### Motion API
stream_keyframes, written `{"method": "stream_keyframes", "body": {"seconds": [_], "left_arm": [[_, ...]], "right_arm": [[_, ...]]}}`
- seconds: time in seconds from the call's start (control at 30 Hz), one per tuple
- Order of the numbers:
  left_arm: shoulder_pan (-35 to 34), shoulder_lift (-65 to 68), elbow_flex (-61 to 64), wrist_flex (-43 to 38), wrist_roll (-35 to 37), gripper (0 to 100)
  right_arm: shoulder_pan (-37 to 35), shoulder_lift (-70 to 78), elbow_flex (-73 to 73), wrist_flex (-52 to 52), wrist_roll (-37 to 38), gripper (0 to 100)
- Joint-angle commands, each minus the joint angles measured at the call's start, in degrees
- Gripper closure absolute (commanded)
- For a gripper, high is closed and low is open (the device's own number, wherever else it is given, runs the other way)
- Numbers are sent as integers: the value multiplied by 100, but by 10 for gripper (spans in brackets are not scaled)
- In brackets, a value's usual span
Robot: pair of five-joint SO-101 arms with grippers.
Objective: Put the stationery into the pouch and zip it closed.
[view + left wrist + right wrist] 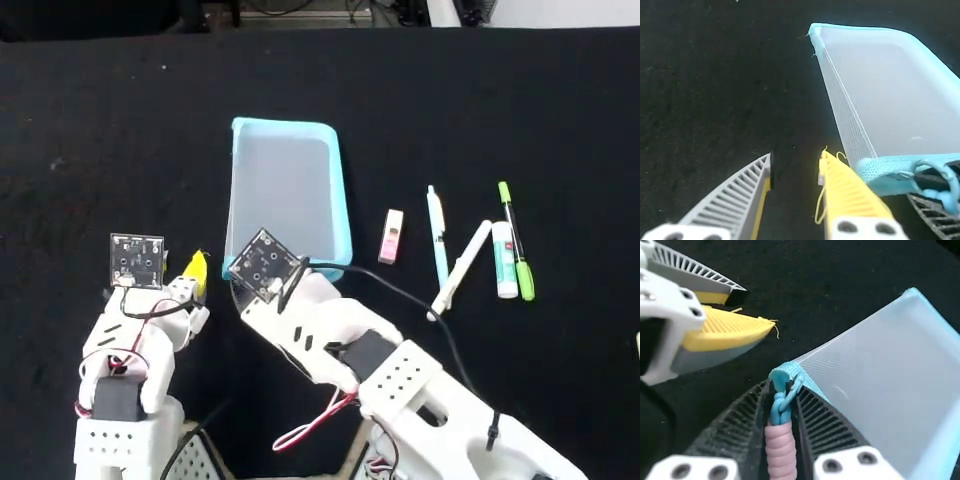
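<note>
The light-blue pouch (285, 195) with a translucent face lies flat at the table's middle. My right gripper (782, 390) is at its near corner, black fingers shut on the zipper pull (781, 407), a blue cord with a pink bead. My left gripper (796, 165) stands open just left of that corner, nothing between its grey and yellow fingers (840, 190). Right of the pouch lie a pink eraser (392, 236), a blue-white pen (437, 235), a white pen (462, 265), a glue stick (503, 258) and a green pen (516, 238).
The table is covered in black cloth (120, 130). The right arm (380, 370) slants across the near middle with its cable trailing toward the white pen. Open cloth lies left of and beyond the pouch.
</note>
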Motion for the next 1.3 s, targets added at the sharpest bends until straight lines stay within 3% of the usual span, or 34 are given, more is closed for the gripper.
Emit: {"method": "stream_keyframes", "body": {"seconds": [0.0, 0.23, 0.43, 0.57, 0.83, 1.2, 1.27], "left_arm": [[-48, -18, -75, -70, 62, 840], [127, -18, -1051, 1204, 26, 835], [963, -18, -1279, 1811, 18, 781], [1121, -18, -1182, 1741, 18, 781], [1068, -9, -145, 545, -123, 781], [796, -9, -75, 167, -97, 812], [840, -9, -75, 158, -97, 856]], "right_arm": [[79, -189, -31, 9, 105, 988], [79, -189, -4, -26, 105, 988], [79, -189, -22, -26, 123, 988], [79, -189, -22, -26, 132, 988], [53, -207, -31, 0, 105, 988], [44, -198, -31, 0, 123, 988], [44, -189, -31, 0, 132, 988]]}}
